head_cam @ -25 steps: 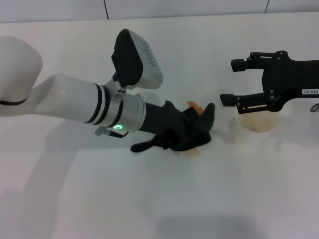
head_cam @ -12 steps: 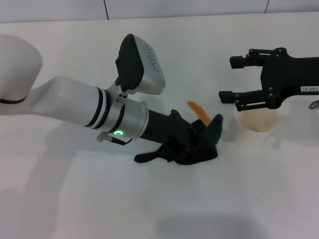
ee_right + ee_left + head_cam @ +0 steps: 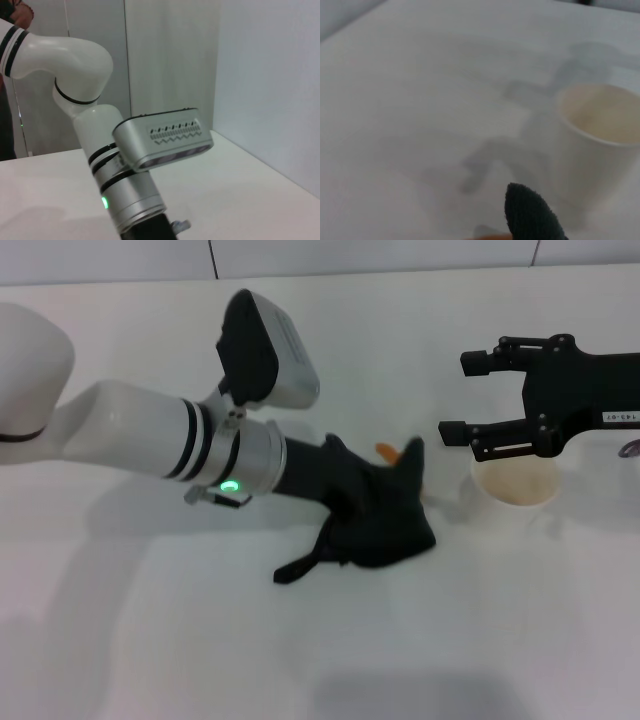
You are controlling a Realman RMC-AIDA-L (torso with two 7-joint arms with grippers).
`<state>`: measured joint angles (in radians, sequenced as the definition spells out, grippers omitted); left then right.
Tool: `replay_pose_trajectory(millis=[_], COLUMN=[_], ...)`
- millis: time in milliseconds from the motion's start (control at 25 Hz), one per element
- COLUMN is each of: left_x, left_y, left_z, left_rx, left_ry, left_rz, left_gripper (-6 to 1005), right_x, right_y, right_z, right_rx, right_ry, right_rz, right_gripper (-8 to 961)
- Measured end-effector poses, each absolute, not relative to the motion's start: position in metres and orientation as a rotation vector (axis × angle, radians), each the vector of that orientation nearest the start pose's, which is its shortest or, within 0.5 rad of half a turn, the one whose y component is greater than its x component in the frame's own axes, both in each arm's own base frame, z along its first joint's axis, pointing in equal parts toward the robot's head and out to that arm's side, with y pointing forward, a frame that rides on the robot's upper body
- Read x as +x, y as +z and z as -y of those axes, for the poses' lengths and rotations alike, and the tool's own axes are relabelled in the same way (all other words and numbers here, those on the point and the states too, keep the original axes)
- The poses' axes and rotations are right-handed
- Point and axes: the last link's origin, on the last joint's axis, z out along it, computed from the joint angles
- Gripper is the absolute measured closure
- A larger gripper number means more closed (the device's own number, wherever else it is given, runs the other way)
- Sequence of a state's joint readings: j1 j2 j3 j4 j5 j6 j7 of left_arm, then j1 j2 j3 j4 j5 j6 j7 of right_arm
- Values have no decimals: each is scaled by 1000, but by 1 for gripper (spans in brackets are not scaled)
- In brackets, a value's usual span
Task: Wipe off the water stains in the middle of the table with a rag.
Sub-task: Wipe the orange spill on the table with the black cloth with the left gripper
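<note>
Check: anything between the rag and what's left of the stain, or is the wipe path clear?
Nothing visible blocks it. The rag, under the left gripper, already lies against the remaining orange water stains at its far edge. The cup stands off to the right, beneath the right gripper, outside that path.

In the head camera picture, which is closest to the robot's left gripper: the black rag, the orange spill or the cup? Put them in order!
1. The rag: wrapped around the left gripper, mid-table.
2. The water stains: an orange bit showing just past the rag's pointed corner.
3. The cup: farthest, toward the robot's right, below the right gripper.
</note>
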<state>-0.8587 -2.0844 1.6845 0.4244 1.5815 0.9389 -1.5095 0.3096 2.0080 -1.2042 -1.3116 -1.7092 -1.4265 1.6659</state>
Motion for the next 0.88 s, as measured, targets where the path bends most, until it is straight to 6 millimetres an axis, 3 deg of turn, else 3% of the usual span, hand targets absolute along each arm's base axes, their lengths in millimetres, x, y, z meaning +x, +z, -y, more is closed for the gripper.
replay_pose_trajectory(millis=[360,880], left_x=[-174,-178], left_y=[-109,-95], left_z=[-401,-421], left_rx=[-2806,-2676], left_ry=[-164,-144], left_rz=[340,341], left_gripper=[913,913], right_x=[191,192], right_y=[51,52], right_z=[-327,-327], right_rx=[-2728,-2727], right_ry=[549,547], right_rz=[-242,-242], right_gripper=[99,123])
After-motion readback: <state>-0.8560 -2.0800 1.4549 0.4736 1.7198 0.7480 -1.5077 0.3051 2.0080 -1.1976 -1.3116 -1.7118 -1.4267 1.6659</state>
